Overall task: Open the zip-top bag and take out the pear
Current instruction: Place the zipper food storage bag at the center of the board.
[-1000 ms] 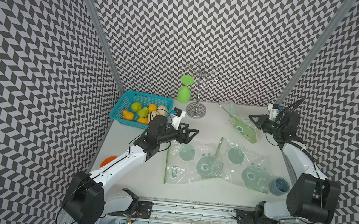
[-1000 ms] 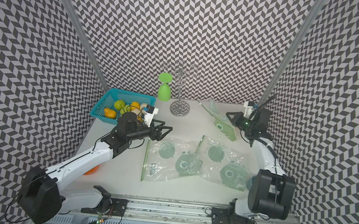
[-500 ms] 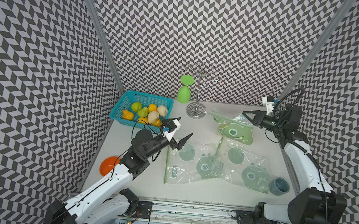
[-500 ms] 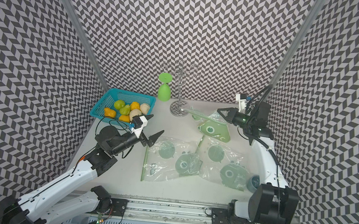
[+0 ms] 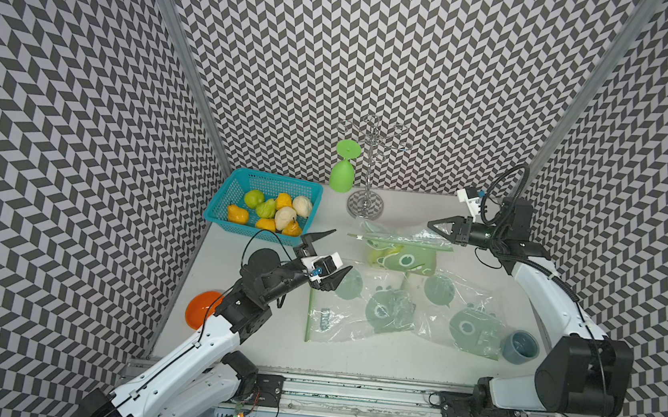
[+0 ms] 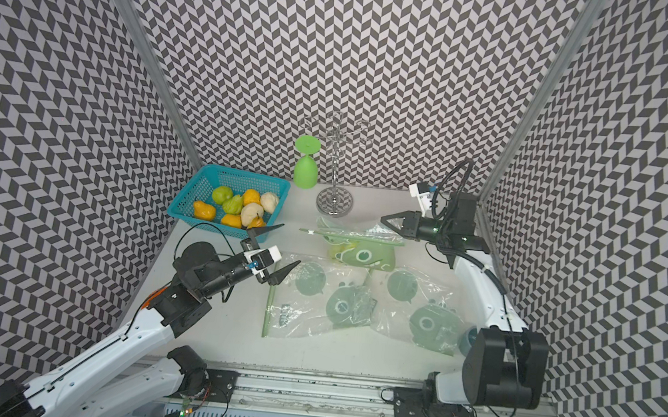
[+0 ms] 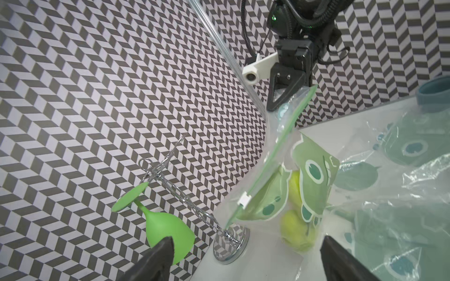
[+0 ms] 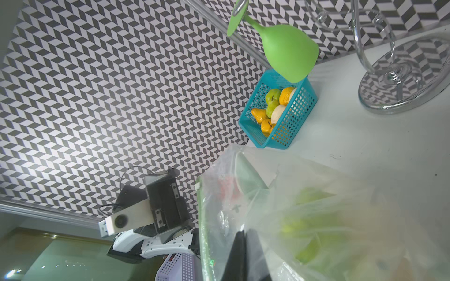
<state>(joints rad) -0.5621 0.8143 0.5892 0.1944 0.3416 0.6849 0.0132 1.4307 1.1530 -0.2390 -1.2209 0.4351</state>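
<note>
One bag (image 5: 406, 260) hangs from right end effector (image 5: 433, 225).

- The zip-top bag (image 5: 402, 258) is clear plastic with a green frog print. It sits right of centre in both top views and hangs by its upper right corner, which my right gripper (image 5: 433, 225) pinches tight.
- Its green seal strip (image 5: 404, 242) runs nearly level across the top, with the white slider (image 5: 358, 237) near the left end. I cannot tell whether the seal is parted.
- The pear (image 5: 379, 258) is yellow-green and lies inside the bag at its lower left, partly behind the print.
</note>
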